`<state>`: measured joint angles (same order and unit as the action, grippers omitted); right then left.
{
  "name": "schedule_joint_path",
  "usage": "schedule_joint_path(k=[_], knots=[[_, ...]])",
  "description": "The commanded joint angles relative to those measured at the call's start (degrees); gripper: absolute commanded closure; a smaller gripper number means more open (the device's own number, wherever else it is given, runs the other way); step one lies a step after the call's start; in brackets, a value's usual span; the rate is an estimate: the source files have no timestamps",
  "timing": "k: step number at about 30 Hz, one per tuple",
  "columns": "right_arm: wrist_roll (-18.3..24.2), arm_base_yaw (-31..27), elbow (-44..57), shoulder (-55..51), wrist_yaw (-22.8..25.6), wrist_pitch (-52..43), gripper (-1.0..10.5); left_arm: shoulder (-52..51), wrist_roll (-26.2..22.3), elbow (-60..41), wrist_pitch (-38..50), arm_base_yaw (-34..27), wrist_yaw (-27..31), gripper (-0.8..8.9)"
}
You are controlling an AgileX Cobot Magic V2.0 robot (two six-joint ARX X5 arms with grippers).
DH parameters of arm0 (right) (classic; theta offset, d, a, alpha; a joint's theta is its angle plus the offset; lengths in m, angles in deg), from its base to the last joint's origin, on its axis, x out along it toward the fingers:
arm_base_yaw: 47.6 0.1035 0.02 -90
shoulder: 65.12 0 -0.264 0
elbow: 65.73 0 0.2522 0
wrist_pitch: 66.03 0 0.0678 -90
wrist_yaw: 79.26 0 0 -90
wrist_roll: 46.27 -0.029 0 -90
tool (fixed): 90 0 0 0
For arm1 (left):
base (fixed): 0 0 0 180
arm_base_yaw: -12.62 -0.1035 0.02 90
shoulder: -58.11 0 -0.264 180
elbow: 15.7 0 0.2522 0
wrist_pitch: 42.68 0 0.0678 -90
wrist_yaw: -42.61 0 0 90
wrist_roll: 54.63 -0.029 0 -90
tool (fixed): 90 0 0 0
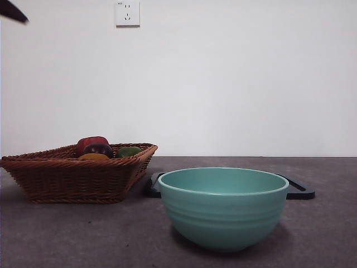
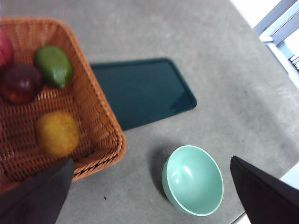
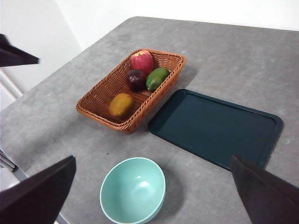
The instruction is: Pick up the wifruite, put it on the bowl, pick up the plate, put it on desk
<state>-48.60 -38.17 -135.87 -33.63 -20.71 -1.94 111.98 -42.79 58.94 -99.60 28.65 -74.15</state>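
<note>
bowl [image 1: 223, 207]: teal-green, upright, nothing inside it. Nearest thing to my front camera, standing on the tabletop [image 1: 67, 234]. I take it as the landmark.
left end effector [image 2: 149, 196]: I see both black jaws spread wide with nothing between them. It hangs high up, well off to the left of the bowl, touching nothing.
right end effector [image 3: 154, 196]: jaws wide apart too, nothing gripped. High up, looking down on the bowl from the near side. Well clear of everything.
tray [image 3: 216, 127]: flat dark teal rectangle with a raised rim, lying just behind the bowl. In the front view only its dark edges show either side of the bowl. Bare surface.
basket [image 1: 72, 176]: brown wicker, behind the bowl and off to the left in the front view, one corner right beside the tray's edge.
wifruite [image 3: 121, 105]: orange-brown, lying in the basket at the end closest to the bowl. Apart from the other fruit.
dark purple fruit [image 3: 136, 79]: further back in the basket than the wifruite, beside the green one.
green fruit [image 3: 157, 78]: next to the purple one, near the basket wall on the tray side.
red fruit [image 3: 142, 60]: in the basket end farthest from the bowl.
wall socket [image 1: 127, 13]: on the white wall far behind the bowl.
</note>
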Motion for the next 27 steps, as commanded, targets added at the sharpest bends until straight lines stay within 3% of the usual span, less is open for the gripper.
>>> schedule_joint_path(k=[1, 5, 11, 23, 27], knots=[[0.17, 0.24, -1.07, 0.15, -0.11, -0.61, 3.2, 5.22, 2.03, 3.63, 0.33, 0.22, 0.24, 1.63], [0.17, 0.24, -1.07, 0.15, -0.09, -0.61, 3.2, 12.90, 2.49, 8.35, -2.14, 0.26, 1.60, 1.66], [0.17, 0.24, -1.07, 0.15, -0.09, -0.61, 3.2, 23.63, 2.05, 16.04, -8.15, 1.66, 11.10, 1.66], [0.17, 0.24, -1.07, 0.15, -0.09, -0.61, 3.2, 40.22, 0.90, 20.48, -7.80, 5.99, 23.19, 1.66], [0.17, 0.26, -1.07, 0.15, -0.09, -0.59, 3.2, 45.46, 0.90, 20.48, -4.92, 6.56, 23.82, 1.66]])
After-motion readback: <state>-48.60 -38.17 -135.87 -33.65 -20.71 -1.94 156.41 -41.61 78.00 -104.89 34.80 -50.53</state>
